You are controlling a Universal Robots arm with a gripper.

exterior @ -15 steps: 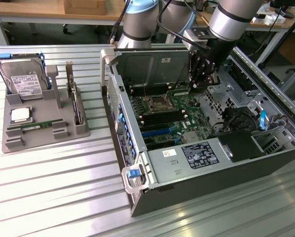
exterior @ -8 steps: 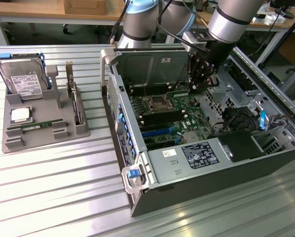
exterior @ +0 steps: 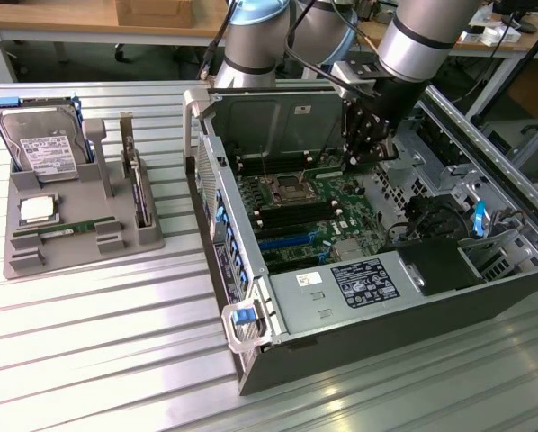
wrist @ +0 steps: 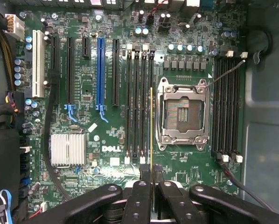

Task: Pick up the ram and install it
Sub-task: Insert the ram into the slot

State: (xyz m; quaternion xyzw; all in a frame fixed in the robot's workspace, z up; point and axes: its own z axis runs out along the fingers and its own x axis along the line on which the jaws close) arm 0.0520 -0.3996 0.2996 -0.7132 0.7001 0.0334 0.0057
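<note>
My gripper [wrist: 151, 184] is shut on the ram [wrist: 151, 130], which shows edge-on in the wrist view as a thin green-gold line between the black fingers [wrist: 142, 189]. The stick hangs above the motherboard [wrist: 83, 93], over the bank of black memory slots [wrist: 138, 102] beside the open CPU socket [wrist: 182, 114]. Whether it touches a slot I cannot tell. In the exterior view the gripper [exterior: 363, 148] reaches down into the open computer case [exterior: 368, 297], with the green ram [exterior: 330, 168] at its tip.
A second bank of memory slots [wrist: 226, 107] lies on the socket's other side. At the exterior view's left, a grey holder [exterior: 80, 247] carries a hard drive [exterior: 40, 148], a silver CPU chip [exterior: 37, 210] and another green stick [exterior: 67, 231]. Cables [wrist: 51, 140] cross the board.
</note>
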